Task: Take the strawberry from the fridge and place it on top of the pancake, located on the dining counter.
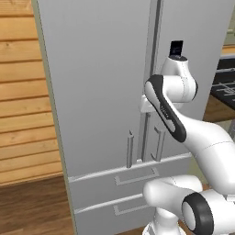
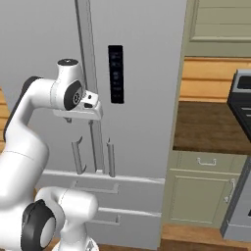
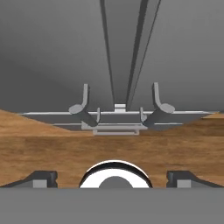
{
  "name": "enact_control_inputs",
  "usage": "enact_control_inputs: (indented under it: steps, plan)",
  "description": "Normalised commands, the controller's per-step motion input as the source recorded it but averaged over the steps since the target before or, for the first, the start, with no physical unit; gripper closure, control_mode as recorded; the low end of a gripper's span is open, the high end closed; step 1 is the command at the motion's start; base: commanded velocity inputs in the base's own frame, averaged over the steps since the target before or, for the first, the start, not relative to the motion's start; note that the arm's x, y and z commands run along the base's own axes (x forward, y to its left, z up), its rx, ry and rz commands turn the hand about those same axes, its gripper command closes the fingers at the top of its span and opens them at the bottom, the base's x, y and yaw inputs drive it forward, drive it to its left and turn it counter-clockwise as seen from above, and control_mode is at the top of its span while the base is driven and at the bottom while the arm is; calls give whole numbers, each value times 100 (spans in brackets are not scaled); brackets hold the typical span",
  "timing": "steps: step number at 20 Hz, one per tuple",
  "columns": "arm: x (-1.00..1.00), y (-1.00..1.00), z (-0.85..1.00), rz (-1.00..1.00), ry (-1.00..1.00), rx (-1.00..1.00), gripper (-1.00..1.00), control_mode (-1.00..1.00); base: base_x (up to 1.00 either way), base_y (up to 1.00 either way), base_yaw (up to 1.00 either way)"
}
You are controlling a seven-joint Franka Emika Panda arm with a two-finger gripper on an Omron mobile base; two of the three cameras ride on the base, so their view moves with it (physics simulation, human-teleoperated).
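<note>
The fridge (image 1: 101, 92) is tall and light grey, and both of its doors are shut, so the strawberry is hidden. The pancake and the dining counter are out of view. My gripper (image 1: 146, 104) hangs close in front of the seam between the two doors, above the lower ends of the bar handles (image 1: 130, 149). In the right base view the gripper (image 2: 78, 116) sits left of the black panel (image 2: 115, 73). The hand view looks down the fridge (image 3: 57, 52) front, and the gripper (image 3: 113, 179) is open with nothing between its fingertips (image 3: 41, 178).
A wood-plank wall (image 1: 23, 92) stands left of the fridge. To its right are a dark brown counter top (image 2: 211, 127) over pale cabinets (image 2: 201, 196) and a stove edge (image 2: 242, 98). Two drawers (image 1: 133, 176) lie under the doors, above a wooden floor (image 3: 109, 144).
</note>
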Motion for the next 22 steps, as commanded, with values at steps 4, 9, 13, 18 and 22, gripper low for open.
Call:
enact_control_inputs:
  steps: [4,9,13,18,22]
  plan:
    - [0,0,0,0,0,0,-100,100,-62,-1,-4]
    - [0,0,0,0,0,0,-100,100,-67,0,-5]
    - [0,0,0,0,0,0,-100,100,-56,-2,-3]
    - [1,-22,-23,-3,0,0,-100,-100,0,0,0]
    - [41,-30,-47,0,0,0,-100,-100,0,0,0]
